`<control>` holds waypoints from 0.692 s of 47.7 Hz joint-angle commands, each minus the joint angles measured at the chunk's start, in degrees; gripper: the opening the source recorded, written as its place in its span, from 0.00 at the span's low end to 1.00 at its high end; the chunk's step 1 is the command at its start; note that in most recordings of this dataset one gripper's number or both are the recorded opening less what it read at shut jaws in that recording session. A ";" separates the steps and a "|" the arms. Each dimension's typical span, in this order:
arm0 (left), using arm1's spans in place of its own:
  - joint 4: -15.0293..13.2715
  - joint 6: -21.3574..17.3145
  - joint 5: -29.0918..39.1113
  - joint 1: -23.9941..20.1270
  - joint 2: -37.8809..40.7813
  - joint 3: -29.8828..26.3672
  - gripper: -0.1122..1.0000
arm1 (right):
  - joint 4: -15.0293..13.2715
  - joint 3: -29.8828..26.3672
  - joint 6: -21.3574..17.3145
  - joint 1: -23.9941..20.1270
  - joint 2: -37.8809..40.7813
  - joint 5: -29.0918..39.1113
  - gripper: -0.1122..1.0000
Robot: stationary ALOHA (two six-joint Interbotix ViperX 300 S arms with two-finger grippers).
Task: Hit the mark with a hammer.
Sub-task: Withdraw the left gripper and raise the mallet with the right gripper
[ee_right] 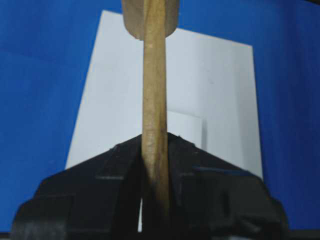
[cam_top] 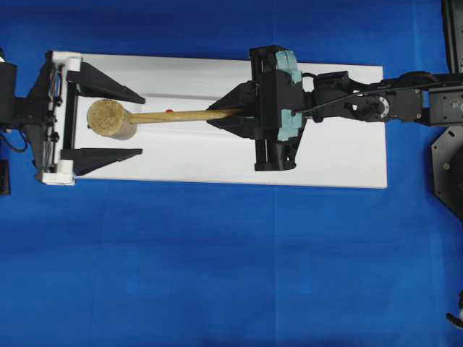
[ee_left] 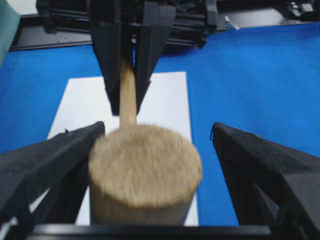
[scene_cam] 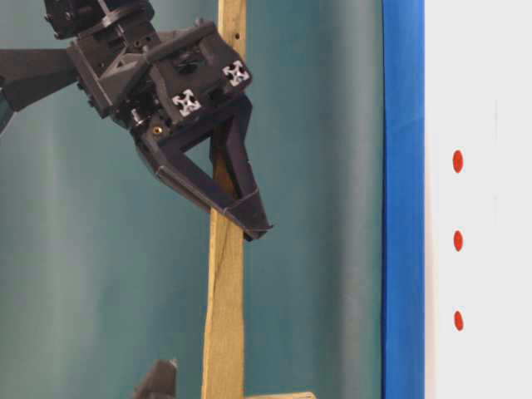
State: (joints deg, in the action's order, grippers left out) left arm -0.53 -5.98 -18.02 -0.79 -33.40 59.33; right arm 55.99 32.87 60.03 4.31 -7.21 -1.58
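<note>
the hammer [cam_top: 137, 117] is clamped by its handle in the right gripper [cam_top: 235, 114] above the white board's [cam_top: 340, 155] left end, the left gripper [cam_top: 108, 121] spread wide around its head, apparently freeing it for the swing.

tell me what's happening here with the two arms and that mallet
The right gripper is shut on the hammer, clamping its handle partway along and holding it out over the white board. The left gripper is open, its fingers on either side of the head without gripping it. A red mark shows on the board right beside the handle, so no strike has landed on it yet.
</note>
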 commanded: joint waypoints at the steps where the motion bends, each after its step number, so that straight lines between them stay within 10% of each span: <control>1: -0.09 0.18 1.23 -0.35 -3.34 0.70 0.92 | 0.88 -0.09 -0.18 -0.09 -2.37 -0.26 0.12; 33: -0.18 0.88 25.93 -0.35 -33.40 9.40 0.92 | 4.92 5.45 -0.18 0.00 -7.29 1.76 0.12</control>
State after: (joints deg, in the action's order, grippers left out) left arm -0.62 -5.36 6.50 -1.05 -66.18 69.35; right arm 60.47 39.11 60.03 4.31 -12.92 0.26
